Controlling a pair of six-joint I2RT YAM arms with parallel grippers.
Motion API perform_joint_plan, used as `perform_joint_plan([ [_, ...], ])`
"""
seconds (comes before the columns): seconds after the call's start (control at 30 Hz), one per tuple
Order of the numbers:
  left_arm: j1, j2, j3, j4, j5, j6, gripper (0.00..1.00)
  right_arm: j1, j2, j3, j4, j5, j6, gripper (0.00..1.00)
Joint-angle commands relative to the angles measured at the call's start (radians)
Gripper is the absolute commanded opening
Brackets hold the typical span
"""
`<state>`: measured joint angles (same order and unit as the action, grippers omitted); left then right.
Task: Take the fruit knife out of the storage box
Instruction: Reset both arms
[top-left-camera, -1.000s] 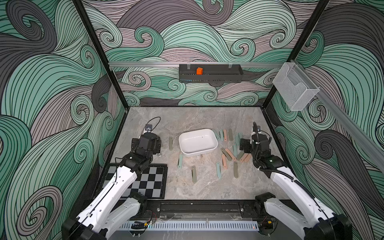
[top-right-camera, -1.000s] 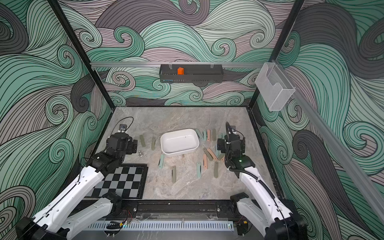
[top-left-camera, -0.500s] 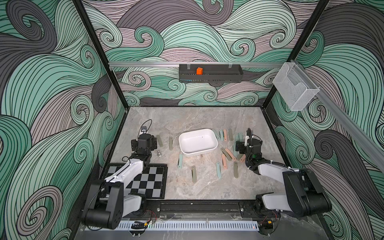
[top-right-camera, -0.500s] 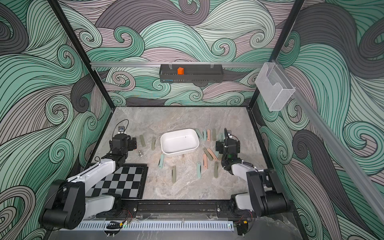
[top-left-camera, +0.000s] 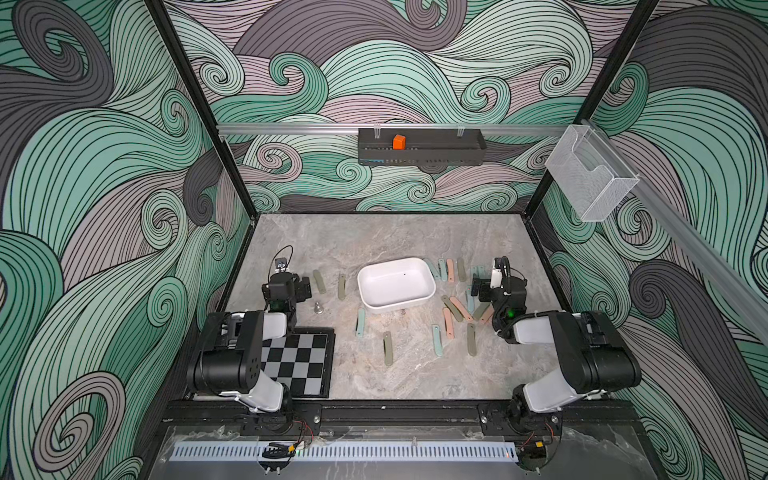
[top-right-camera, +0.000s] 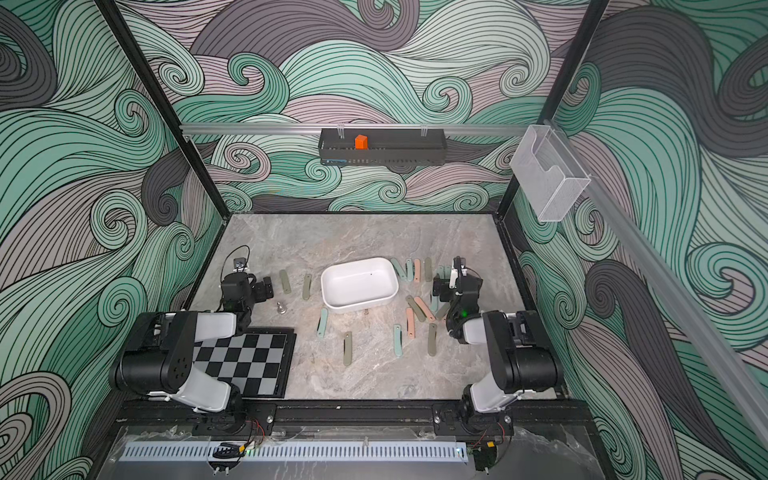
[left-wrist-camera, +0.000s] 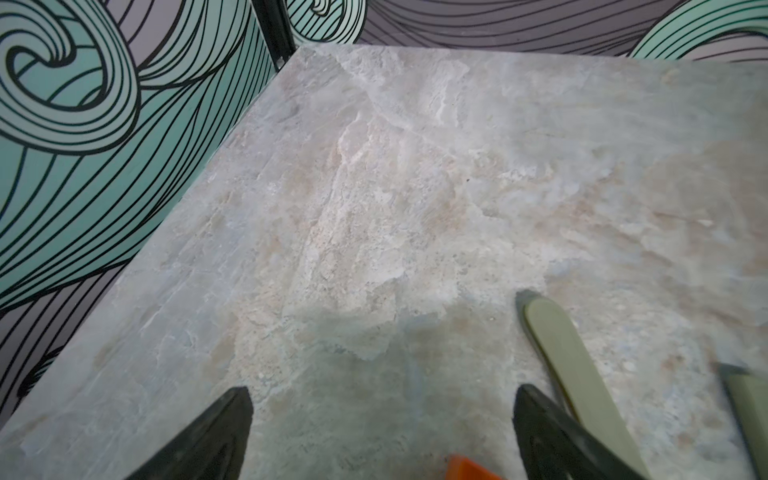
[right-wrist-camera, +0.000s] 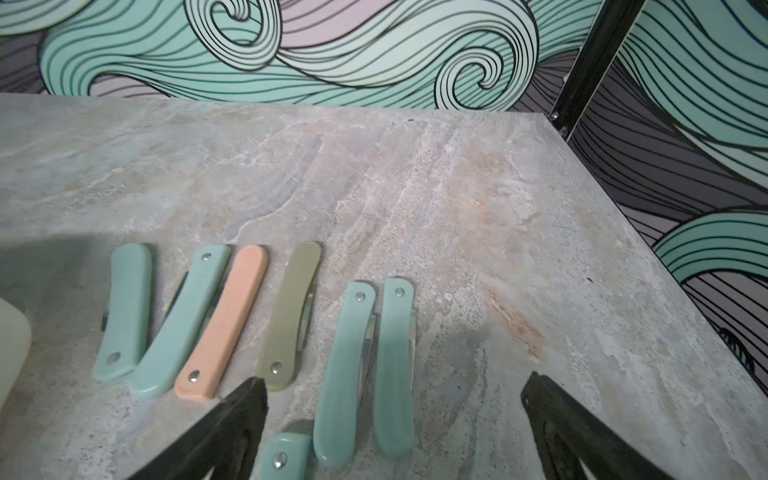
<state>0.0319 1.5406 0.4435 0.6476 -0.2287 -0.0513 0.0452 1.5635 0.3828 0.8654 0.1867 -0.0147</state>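
Observation:
The white storage box sits mid-table, and its inside shows only bare white. Several folded fruit knives in teal, peach and olive lie on the table around it. My left gripper rests low to the left of the box, open over bare stone, with an olive knife beside one finger. My right gripper is open to the right of the box. Two teal knives lie on the table between its fingers, untouched. A corner of the box shows in the right wrist view.
A chessboard lies at the front left with a small metal pawn just behind it. On the back wall hangs a black tray holding an orange block. A clear basket hangs on the right wall.
Both arms have folded down and back toward the front rail, and the grippers have settled low beside the box. Both grippers stay open. The knives and the box have not moved.

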Motion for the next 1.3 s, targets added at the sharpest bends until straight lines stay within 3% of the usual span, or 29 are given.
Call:
perform_joint_plan([
  [0.0,0.002,-0.014,0.019,0.035,0.031,-0.012,0.99,0.002,-0.003,-0.009,0.080,-0.027,-0.002,0.98],
  [0.83,0.002,-0.016,0.020,0.029,0.034,-0.012,0.99,-0.003,-0.013,-0.015,0.077,-0.045,0.006,0.98],
  [0.87,0.005,-0.017,0.018,0.033,0.112,0.018,0.99,-0.034,-0.013,-0.025,0.094,-0.158,0.000,0.98],
  [0.9,0.020,-0.020,0.015,0.040,0.303,0.088,0.99,-0.081,-0.009,-0.013,0.082,-0.404,-0.038,0.98],
  [0.93,0.041,-0.035,-0.010,0.061,0.441,0.119,0.99,-0.084,-0.002,0.004,0.059,-0.522,-0.077,0.98],
  [0.97,0.057,-0.031,-0.022,0.090,0.490,0.125,0.99,-0.074,-0.007,-0.017,0.095,-0.506,-0.080,0.98],
  [1.03,0.060,-0.030,-0.002,0.047,0.492,0.118,0.99,-0.073,-0.002,-0.007,0.084,-0.495,-0.078,0.99],
  [1.07,0.062,-0.024,-0.005,0.062,0.472,0.108,0.98,-0.072,-0.002,0.000,0.065,-0.432,-0.060,0.98],
  [1.1,0.062,-0.015,0.009,0.056,0.350,0.060,0.98,-0.064,-0.002,0.011,0.042,-0.280,-0.005,0.98],
  [1.13,0.062,-0.003,0.041,0.018,0.234,0.004,0.99,-0.055,-0.009,-0.004,0.059,-0.230,0.000,0.98],
  [1.17,0.059,-0.016,0.029,0.006,0.224,0.001,0.99,-0.046,-0.012,-0.014,0.075,-0.164,0.013,0.98],
  [1.27,0.054,-0.013,0.030,0.009,0.218,0.007,0.99,-0.037,-0.008,-0.015,0.084,-0.136,0.012,0.98],
])
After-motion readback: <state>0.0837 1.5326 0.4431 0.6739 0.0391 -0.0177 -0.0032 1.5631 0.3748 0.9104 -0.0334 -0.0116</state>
